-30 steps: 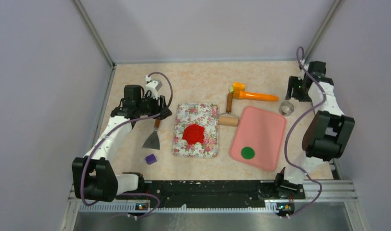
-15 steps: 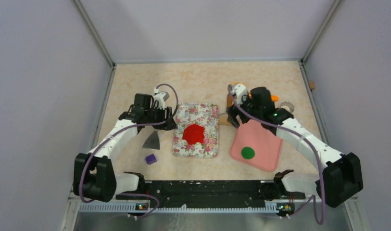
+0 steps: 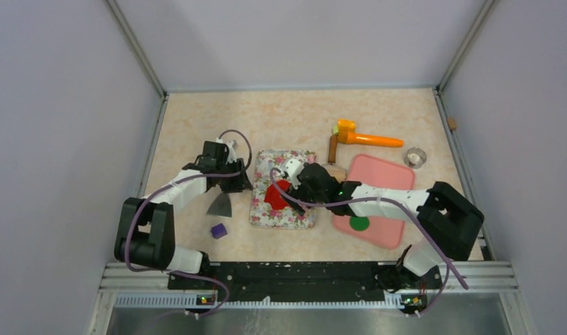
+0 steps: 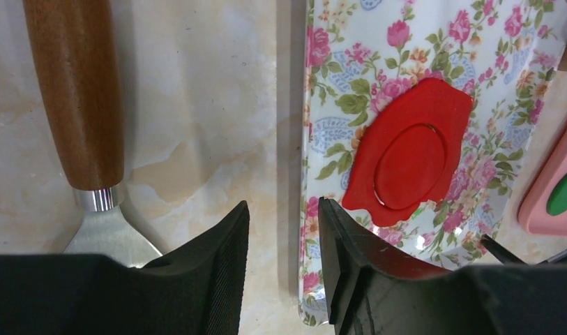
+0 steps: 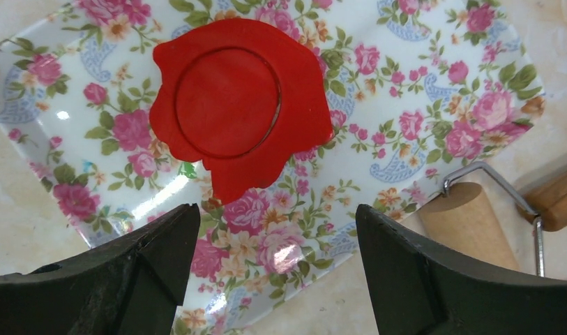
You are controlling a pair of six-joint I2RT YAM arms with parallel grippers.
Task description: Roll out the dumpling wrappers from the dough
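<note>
A flattened red dough sheet (image 3: 280, 193) lies on the floral tray (image 3: 303, 162). A round red wrapper (image 5: 227, 101) is cut in its middle and still sits inside the ragged red leftover (image 5: 301, 118); the wrapper also shows in the left wrist view (image 4: 409, 166). A green disc (image 3: 359, 222) lies on the pink tray (image 3: 392, 181). My left gripper (image 4: 282, 237) is narrowly open, its jaws astride the floral tray's left rim (image 4: 336, 70). My right gripper (image 5: 277, 237) is wide open and empty, low over the tray's right part, just short of the dough.
A metal scraper (image 3: 220, 204) with a wooden handle (image 4: 74, 91) lies left of the tray, with a purple cube (image 3: 218, 229) near it. A wooden roller (image 5: 469, 223) lies between the trays. An orange-handled tool (image 3: 367, 138) and a metal ring cutter (image 3: 415, 156) lie at the back right.
My right arm swung from the far right near the ring cutter across to the floral tray. My left gripper came down to the tray's left rim.
</note>
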